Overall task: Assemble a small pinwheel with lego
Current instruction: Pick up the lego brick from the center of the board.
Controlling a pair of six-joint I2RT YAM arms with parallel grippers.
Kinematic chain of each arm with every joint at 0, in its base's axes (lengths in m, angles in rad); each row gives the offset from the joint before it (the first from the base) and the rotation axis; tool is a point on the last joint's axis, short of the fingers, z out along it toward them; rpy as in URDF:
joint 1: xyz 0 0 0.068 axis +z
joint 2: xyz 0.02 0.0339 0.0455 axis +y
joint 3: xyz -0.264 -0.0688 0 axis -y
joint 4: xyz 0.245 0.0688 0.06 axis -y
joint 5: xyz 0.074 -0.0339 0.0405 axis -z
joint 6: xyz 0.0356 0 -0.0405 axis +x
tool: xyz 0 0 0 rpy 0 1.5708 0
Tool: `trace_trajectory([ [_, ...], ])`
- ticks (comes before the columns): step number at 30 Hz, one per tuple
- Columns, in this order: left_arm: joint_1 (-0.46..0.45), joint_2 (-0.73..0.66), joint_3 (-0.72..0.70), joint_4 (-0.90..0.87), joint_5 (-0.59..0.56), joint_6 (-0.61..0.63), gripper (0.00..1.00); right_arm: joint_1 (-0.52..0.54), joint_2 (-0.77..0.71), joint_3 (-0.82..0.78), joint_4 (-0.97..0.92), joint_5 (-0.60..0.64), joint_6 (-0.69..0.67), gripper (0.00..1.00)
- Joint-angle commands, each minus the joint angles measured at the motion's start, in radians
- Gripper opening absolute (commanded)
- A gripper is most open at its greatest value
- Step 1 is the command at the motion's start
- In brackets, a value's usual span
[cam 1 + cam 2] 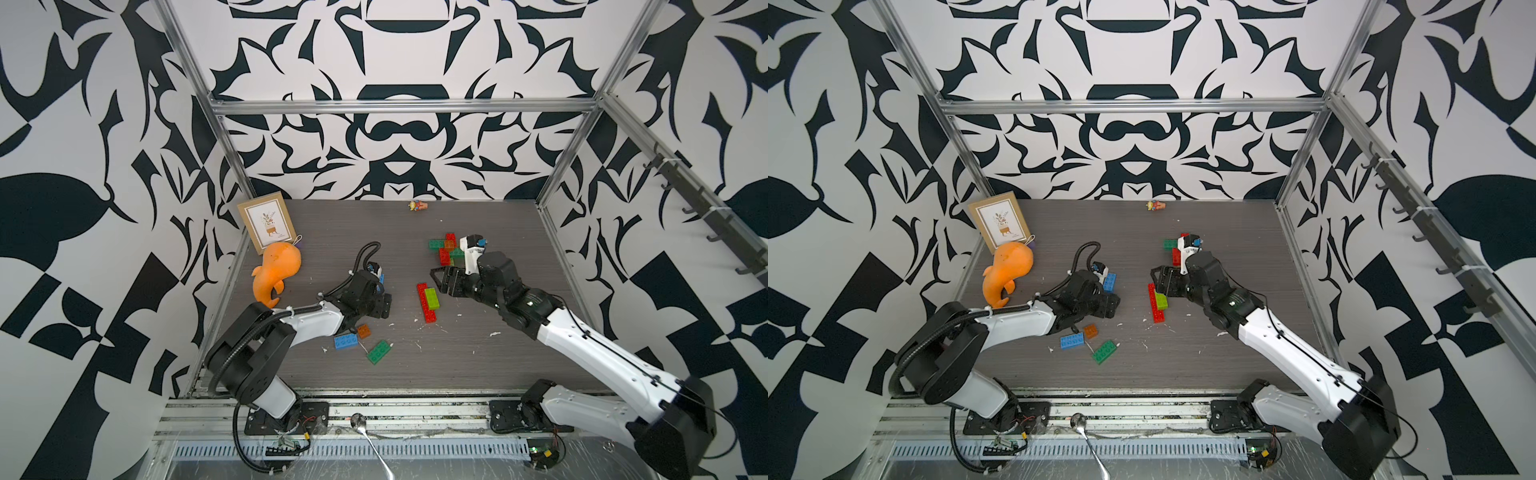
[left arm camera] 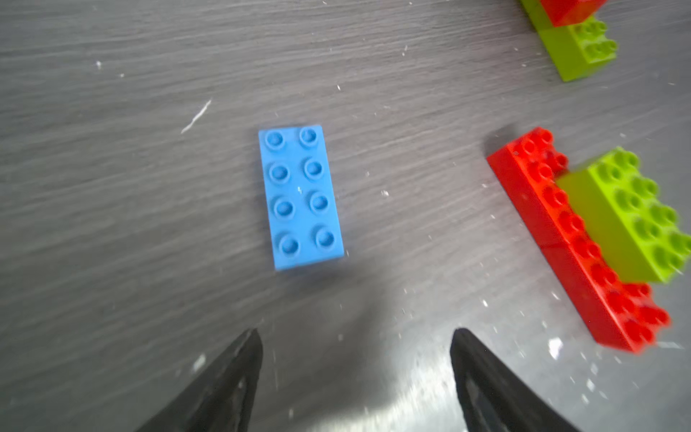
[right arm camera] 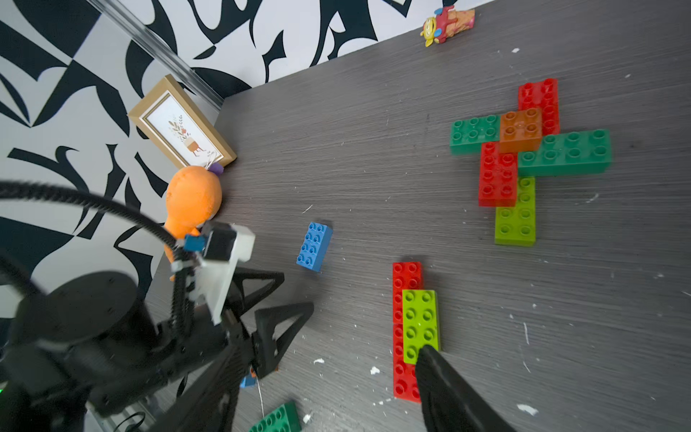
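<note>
Left gripper [image 2: 357, 331], jaws wide apart and empty, hangs near the red-and-lime stack [image 2: 583, 232], aimed at the loose blue brick [image 2: 301, 196] lying studs-up beside that stack, probably squared to its long sides for pinching across the narrow width

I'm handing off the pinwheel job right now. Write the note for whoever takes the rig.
Left gripper open, empty, above a loose blue brick.
Right gripper open, empty, at the lime brick stacked on the red row.
Done: cross of red and dark green bricks, orange centre, second lime brick under one arm.
Remaining: second blue brick, orange square, dark green brick lying loose by the left arm.
</note>
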Motion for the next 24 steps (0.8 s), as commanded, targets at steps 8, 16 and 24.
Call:
trace_trajectory([
  [8, -0.017, 0.158, 0.105, -0.028, -0.111, 0.019, 0.77, -0.004, -0.196, -0.086, -0.150, 0.023, -0.070, 0.78],
  [16, -0.017, 0.191, 0.130, -0.043, -0.117, 0.010, 0.67, -0.011, -0.219, -0.118, -0.169, 0.025, -0.080, 0.78],
  [24, -0.015, 0.194, 0.104, -0.014, -0.152, -0.003, 0.60, -0.013, -0.198, -0.126, -0.152, 0.012, -0.081, 0.78],
])
